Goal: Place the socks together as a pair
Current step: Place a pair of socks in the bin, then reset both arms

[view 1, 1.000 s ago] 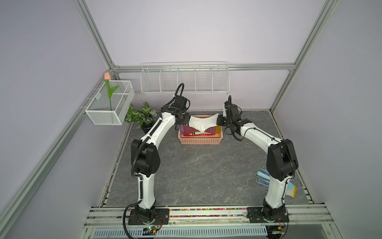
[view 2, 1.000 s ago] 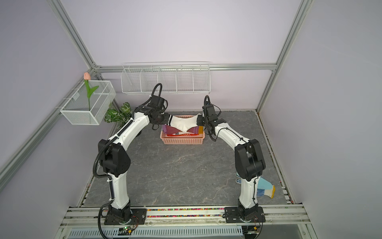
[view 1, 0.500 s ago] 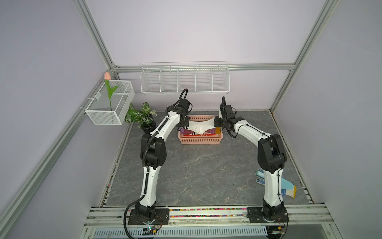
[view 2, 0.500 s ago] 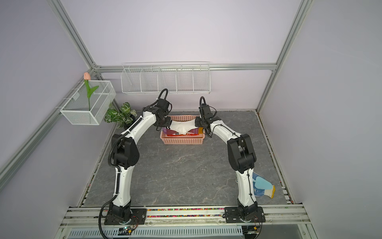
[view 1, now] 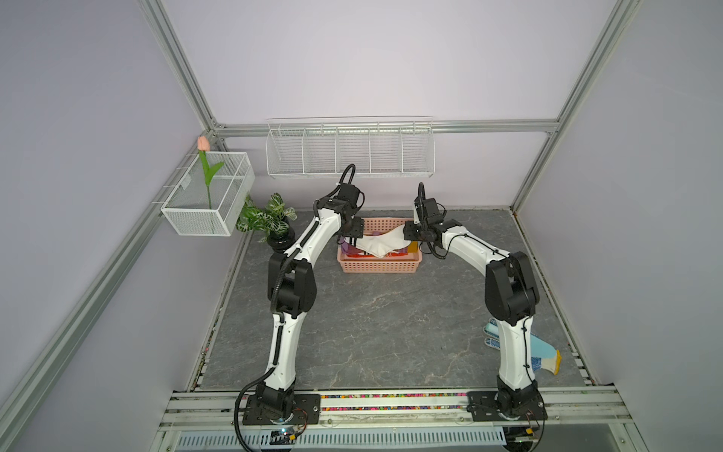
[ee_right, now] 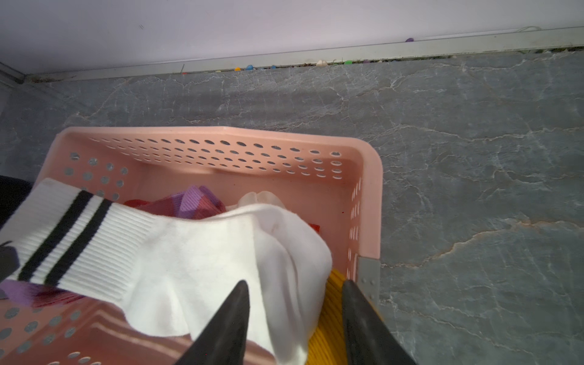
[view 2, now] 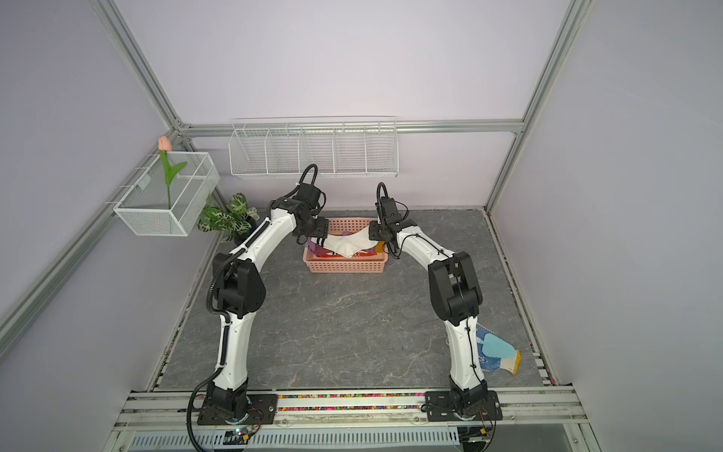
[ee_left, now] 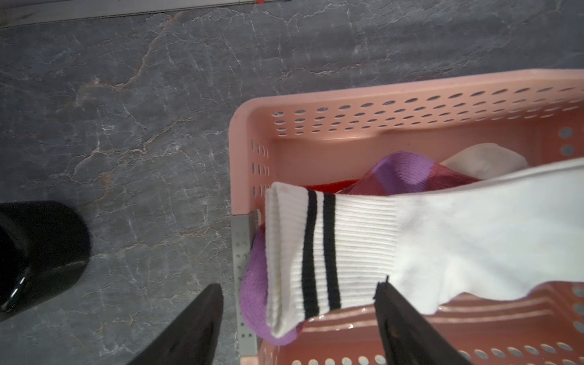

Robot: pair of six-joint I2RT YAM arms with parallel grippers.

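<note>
Two end effectors hang over the pink basket [view 1: 377,267] at the back of the desk [view 1: 371,332], one at each end of it. The left end effector [ee_left: 298,286] has its fingers well apart, with the black-banded cuff of the white striped sock [ee_left: 410,246] lying between them and unclamped. The right end effector [ee_right: 294,281] is also parted, over the sock's toe end, with a mustard cuff [ee_right: 328,316] showing below it. Neither one grips anything.

In both top views the white striped sock [view 1: 381,244] [view 2: 348,245] is draped lengthwise across the basket, on top of the other contents. Under it a maroon sock [ee_left: 401,172] with a purple toe shows. Behind that is the toe of a second white sock [ee_left: 483,158], which looks like the mate. How squarely the two white ones overlap is hidden. The blue dotted gloves [view 1: 544,354] lie well apart, by the right arm's base.

The step in hand looks like the let-go of this sock onto its partner. The next move calls for both arms to rise straight up with fingers kept wide, so that no tip drags the soft knit. A look from above should then confirm that the white pair sits together.
</note>
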